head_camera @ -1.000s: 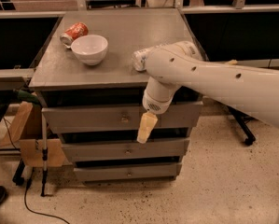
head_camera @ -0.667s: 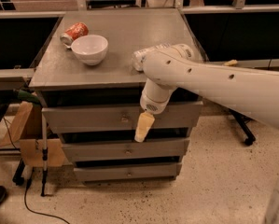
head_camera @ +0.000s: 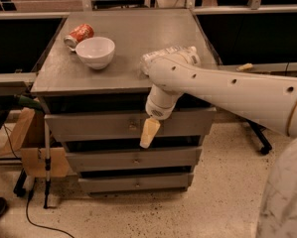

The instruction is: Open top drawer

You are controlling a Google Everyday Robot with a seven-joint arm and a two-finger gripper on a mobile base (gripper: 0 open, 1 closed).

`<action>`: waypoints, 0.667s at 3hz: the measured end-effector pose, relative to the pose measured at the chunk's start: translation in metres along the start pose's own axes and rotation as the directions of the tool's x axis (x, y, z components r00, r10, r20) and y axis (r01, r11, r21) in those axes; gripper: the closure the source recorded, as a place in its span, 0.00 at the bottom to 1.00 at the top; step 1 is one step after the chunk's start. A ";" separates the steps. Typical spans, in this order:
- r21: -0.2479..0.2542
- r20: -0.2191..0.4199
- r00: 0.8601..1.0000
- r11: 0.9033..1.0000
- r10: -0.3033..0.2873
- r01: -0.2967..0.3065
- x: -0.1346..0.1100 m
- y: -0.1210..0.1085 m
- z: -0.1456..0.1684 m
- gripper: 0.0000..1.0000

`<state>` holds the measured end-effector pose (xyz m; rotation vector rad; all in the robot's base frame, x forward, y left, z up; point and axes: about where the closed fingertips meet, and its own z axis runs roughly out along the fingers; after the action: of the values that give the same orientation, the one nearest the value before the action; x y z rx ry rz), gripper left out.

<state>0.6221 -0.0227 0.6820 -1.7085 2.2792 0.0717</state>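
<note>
The top drawer [head_camera: 88,127] is the widest grey front of the cabinet, directly under the tabletop, with a small brass knob [head_camera: 133,125] at its centre. It looks pushed in, about flush with the cabinet. My gripper [head_camera: 149,133] hangs from the white arm that reaches in from the right. Its tan tip points down in front of the top drawer's front, just right of the knob and slightly below it. I cannot tell whether it touches the knob.
Below are the mid-width drawer [head_camera: 113,158] and the narrowest drawer [head_camera: 138,183]. On the cabinet top [head_camera: 63,76] stand a white bowl [head_camera: 95,51], a tipped red can [head_camera: 78,34] and a pale plastic bottle [head_camera: 160,57]. A cardboard box [head_camera: 31,143] and a pole [head_camera: 46,167] stand at the left.
My gripper has shifted a little to the left and down, closer to the top drawer's knob. The drawers have not moved.
</note>
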 end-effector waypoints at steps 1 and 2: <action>-0.030 0.005 1.000 1.000 0.006 -0.006 0.004 -0.003 0.016 0.18; -0.044 0.013 1.000 0.999 0.016 -0.015 0.008 -0.004 0.022 0.41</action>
<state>0.6285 -0.0273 0.6598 -1.7067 2.2974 0.1369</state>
